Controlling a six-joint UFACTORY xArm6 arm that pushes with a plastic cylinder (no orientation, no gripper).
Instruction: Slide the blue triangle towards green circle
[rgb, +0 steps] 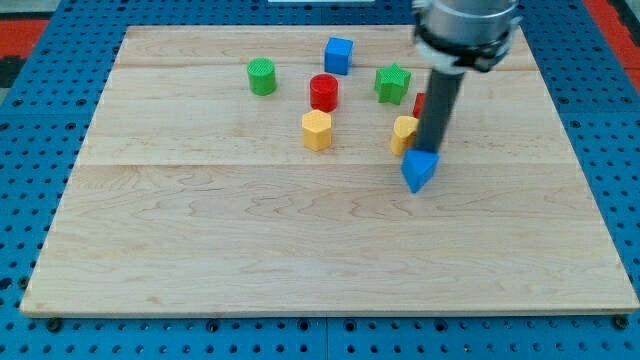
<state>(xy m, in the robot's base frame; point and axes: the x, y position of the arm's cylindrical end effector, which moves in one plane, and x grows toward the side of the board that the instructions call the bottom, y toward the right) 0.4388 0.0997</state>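
One push pending: my tip, a bare rod with no jaws, touches the blue triangle from behind, well right of the green circle; next I swing round its right side, shove left.

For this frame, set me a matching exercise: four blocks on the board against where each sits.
Blocks:
1. blue triangle block
2. green cylinder block
3. blue cube block
4. yellow hexagonal block

Places:
A. nearest the view's top
B. directly below the red cylinder block
C. farthest to the view's left
D. just under my tip

Pairs: 1-D, 2-C, 3-A, 4-B
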